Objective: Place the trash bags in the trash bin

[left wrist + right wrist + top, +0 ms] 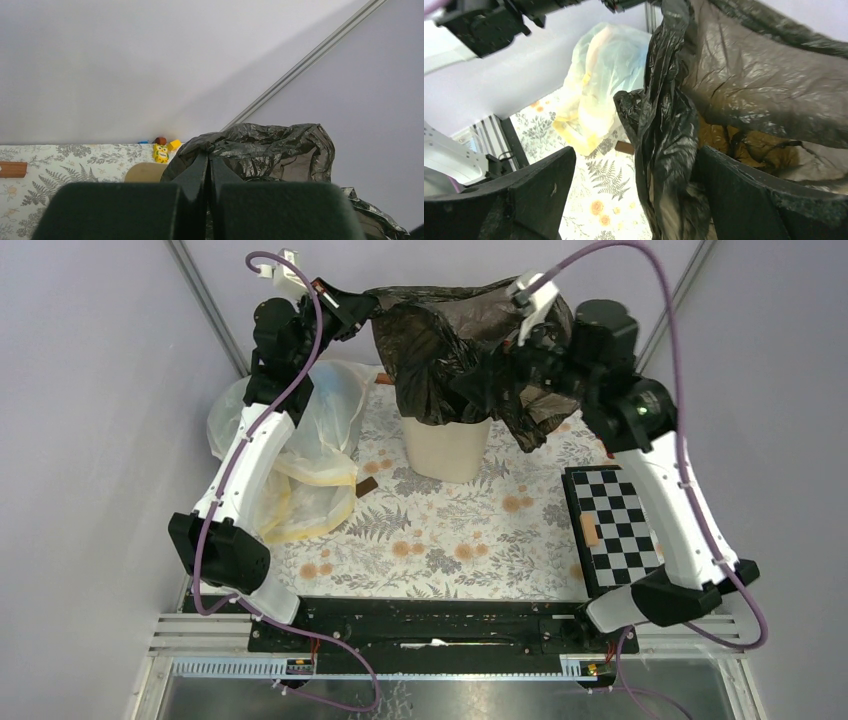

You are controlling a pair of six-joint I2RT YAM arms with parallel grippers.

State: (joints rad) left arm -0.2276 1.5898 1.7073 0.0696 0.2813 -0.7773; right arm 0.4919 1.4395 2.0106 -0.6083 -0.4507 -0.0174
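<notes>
L gripper (209, 165): jaws clamped together on a pinched fold of the black trash bag (265, 147), at the bag's far-left top edge. Top view has it up high, far-left of the bin, with the film pulled toward it. R gripper (636, 155): jaws wide apart. A twisted rope of bag film hangs between the fingers (539, 192); in the wrist view it bunches against the right-hand one, with a clear gap to the other, so nothing is pinched. Top view puts the R gripper at the bag's right side, over the bin's right rim, fingers lost in dark film, so can't read contact from there. Bag is draped over the trash bin (447, 448), mouth spread betw. the two arms. It covers the bin's top & rim, lower walls show, and a flap hangs outside on the right. Can't tell how much film is inside. Bin stands upright, far centre of the floral worktop (450, 540). Left of it, under the L arm (250, 455), sits a whitish-yellow translucent bag (320, 455), with a small brown block (367, 487) on the worktop at its near-right edge. Near right, a checkerboard (612, 525) lies flat, partly under the R arm (670, 500). L wrist view also catches a small yellow toy (160, 153) by the far wall, past the bin rim.
</notes>
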